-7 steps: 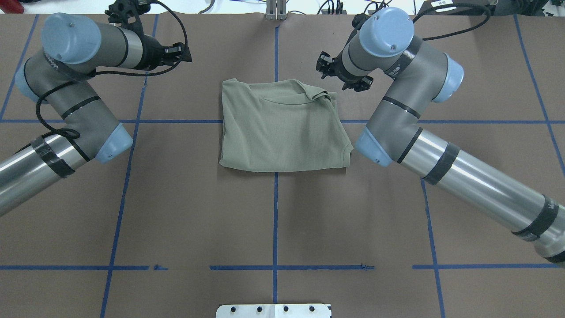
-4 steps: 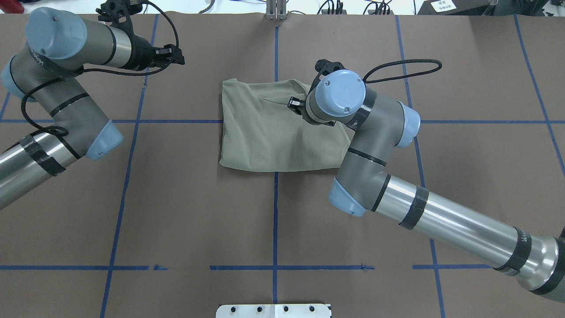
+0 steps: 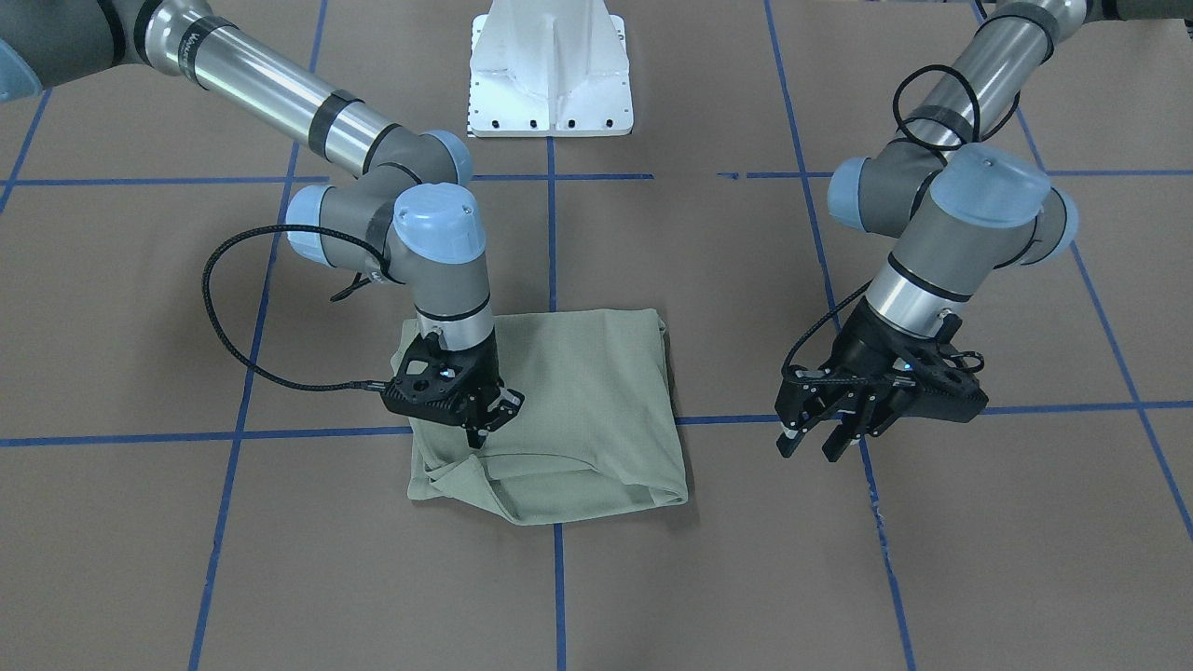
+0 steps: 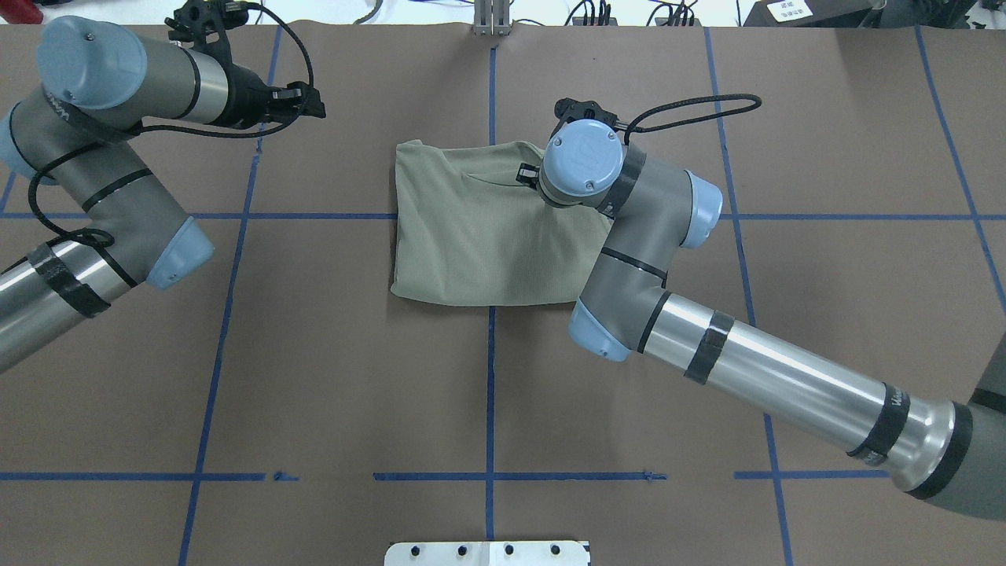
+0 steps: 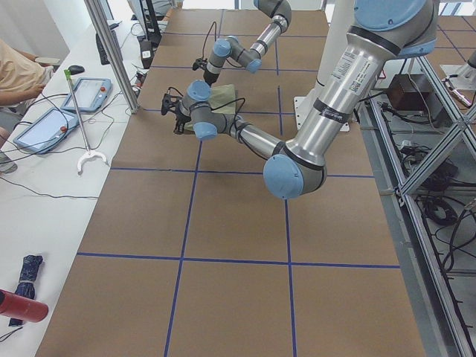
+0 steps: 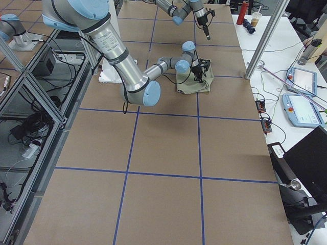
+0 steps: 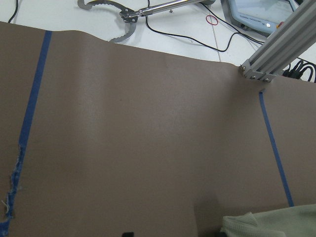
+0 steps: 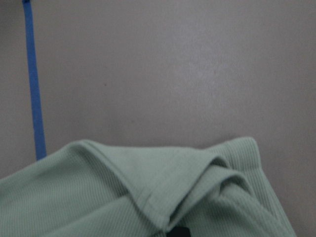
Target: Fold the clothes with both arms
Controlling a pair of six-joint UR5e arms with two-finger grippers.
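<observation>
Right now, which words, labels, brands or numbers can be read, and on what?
None reads for certain.
Lettering on the silver-grey tubular right arm and left arm: too blurred.
White label past the table's far edge: too small.
Pale sage-green knit shirt: no print in view.

From overhead you lose the right tool under its own wrist, right arm covering the shirt along its right edge, whether the tool's tips pinch cloth unclear.

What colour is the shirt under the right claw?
Pale sage green; the shirt shows best in the front-facing view.
</observation>
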